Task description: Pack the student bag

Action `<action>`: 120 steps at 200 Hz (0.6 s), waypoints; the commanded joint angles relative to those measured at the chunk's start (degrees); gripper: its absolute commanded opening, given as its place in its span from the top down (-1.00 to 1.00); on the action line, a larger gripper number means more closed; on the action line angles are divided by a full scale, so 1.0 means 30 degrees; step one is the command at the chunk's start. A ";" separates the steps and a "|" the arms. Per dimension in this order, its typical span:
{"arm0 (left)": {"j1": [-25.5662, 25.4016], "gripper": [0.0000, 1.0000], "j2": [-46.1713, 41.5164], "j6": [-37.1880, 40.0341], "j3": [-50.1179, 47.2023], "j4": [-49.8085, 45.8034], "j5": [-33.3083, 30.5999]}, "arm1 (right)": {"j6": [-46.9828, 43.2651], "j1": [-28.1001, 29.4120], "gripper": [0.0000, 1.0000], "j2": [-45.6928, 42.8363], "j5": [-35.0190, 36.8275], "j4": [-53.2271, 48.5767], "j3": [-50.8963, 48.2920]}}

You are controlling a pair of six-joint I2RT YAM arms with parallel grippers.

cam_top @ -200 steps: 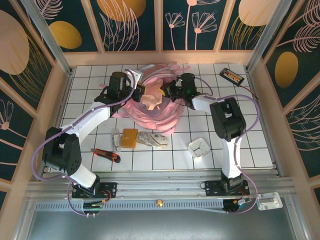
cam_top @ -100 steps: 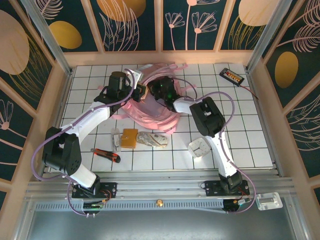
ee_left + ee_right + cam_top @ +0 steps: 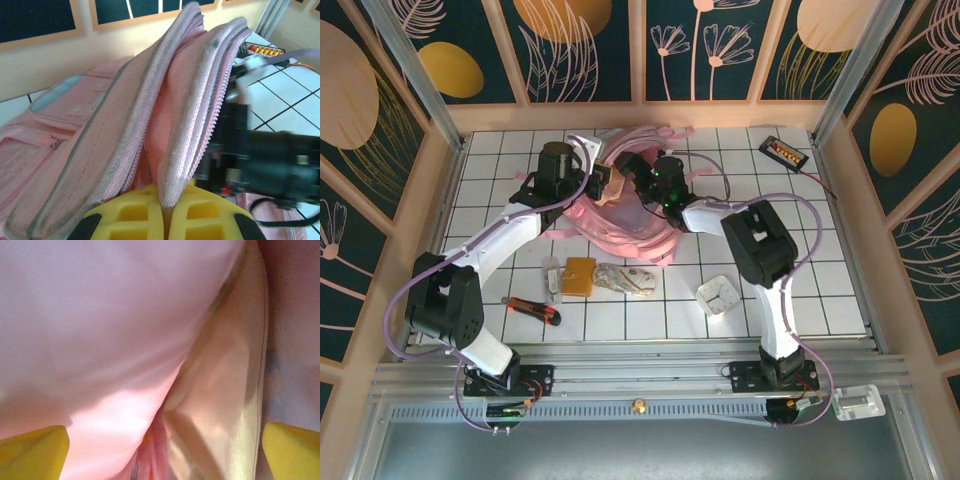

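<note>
Leaning into student bag (image 3: 625,238) — right gripper (image 3: 161,450), fingers spread wide

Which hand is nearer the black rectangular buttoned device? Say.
Right. Right hand, open in the pink fabric backpack, sits left of the device; left hand, clamping the backpack's rim, farther left.

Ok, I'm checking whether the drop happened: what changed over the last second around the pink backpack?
The right gripper moved empty leftward into the opening of the student bag, then opened its jaws wide inside. The left gripper stayed shut on the bag's rim, holding it up; the red cutter and other loose items did not move.
</note>
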 commanded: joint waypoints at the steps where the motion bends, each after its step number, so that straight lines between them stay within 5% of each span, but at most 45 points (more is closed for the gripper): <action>1: 0.0228 0.96 0.0223 -0.0887 0.0604 0.2236 -0.0480 | -0.1691 0.0149 -0.99 -0.2639 -0.0044 0.0284 -0.1512; 75: 0.0307 0.95 0.0081 -0.2297 -0.0193 0.2910 -0.0126 | -1.0062 0.1726 -0.99 -0.9952 0.3866 -0.8706 -0.4193; 120: 0.0307 0.94 -0.0411 -0.1595 -0.0738 0.2476 0.0071 | -1.7085 0.1839 -0.98 -1.3075 -0.1980 -1.4558 -0.5966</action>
